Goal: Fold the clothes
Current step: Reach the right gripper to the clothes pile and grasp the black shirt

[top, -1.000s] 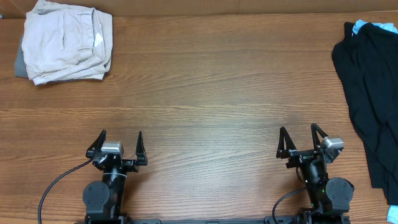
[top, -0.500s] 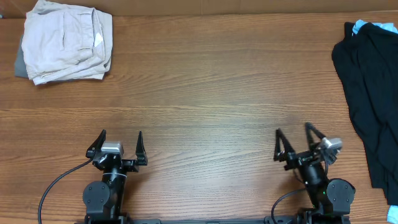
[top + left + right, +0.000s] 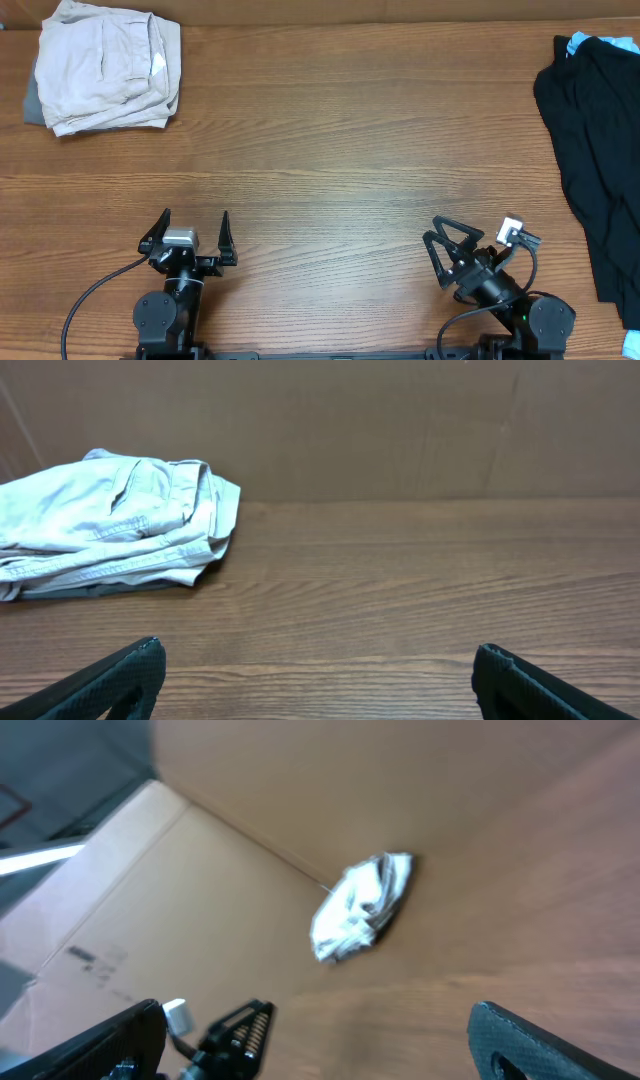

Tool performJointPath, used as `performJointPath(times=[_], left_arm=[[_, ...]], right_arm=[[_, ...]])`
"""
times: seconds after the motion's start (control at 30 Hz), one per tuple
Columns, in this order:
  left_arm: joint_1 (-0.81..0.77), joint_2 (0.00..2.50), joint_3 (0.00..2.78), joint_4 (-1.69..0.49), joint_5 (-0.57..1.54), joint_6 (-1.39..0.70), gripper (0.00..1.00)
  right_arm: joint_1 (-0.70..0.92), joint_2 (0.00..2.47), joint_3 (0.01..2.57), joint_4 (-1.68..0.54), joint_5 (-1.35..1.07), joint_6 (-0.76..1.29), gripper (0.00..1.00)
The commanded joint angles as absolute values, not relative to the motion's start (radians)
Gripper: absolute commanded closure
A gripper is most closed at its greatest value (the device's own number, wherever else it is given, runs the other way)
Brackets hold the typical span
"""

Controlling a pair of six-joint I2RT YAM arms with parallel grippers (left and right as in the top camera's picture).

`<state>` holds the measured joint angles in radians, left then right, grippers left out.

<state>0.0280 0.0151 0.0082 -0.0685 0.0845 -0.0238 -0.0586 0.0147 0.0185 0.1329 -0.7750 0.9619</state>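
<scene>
The left gripper (image 3: 194,222) sits at the table's near edge, its two dark, pointed fingers spread wide with nothing between them, aimed straight across the table. The right gripper (image 3: 434,230), also at the near edge, is equally open and empty, but is swung towards the left side. Its wrist camera, blurred, looks across at the far-left corner, away from the work. The left arm is still and the right one is turning, both drawn back, so folding looks not yet begun.

Between and beyond them stretches the brown wooden table (image 3: 320,130), smooth, with long straight grain.

At the far-left corner lies a whitish folded garment (image 3: 105,65) of stiff woven cloth, seamed and squared into a thick stack, probably set aside.

The plain black T-shirt (image 3: 590,150) lies along the right edge, well apart from both grippers and nearer the right one. It is soft, limp cloth, rumpled and unfolded, running partly out of view. A scrap of light-blue cloth (image 3: 580,42) peeps from beneath its far end. It likely needs dragging to the centre and spreading flat first.
</scene>
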Motion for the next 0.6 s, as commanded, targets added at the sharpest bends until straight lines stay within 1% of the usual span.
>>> performJointPath(times=[0.0,0.1,0.27,0.37,0.43,0.57], left_arm=[[0.034,0.005,0.005,-0.071,0.074,-0.03,0.0],[0.034,0.005,0.005,-0.071,0.074,-0.03,0.0],[0.034,0.005,0.005,-0.071,0.074,-0.03,0.0],[0.034,0.005,0.005,-0.071,0.075,-0.03,0.0],[0.034,0.005,0.005,-0.071,0.075,-0.03,0.0],[0.034,0.005,0.005,-0.071,0.075,-0.03,0.0]], right_arm=[[-0.061,0.003,0.009,0.239,-0.786,1.015,0.0],[-0.061,0.003,0.016,0.343,-0.774,0.962,0.0],[-0.061,0.025,0.089,0.28,-0.651,0.855,0.0],[-0.061,0.077,0.146,0.279,-0.585,0.784,0.0],[-0.061,0.17,0.233,0.257,-0.533,0.647,0.0],[-0.061,0.35,0.396,0.162,-0.393,0.472,0.0]])
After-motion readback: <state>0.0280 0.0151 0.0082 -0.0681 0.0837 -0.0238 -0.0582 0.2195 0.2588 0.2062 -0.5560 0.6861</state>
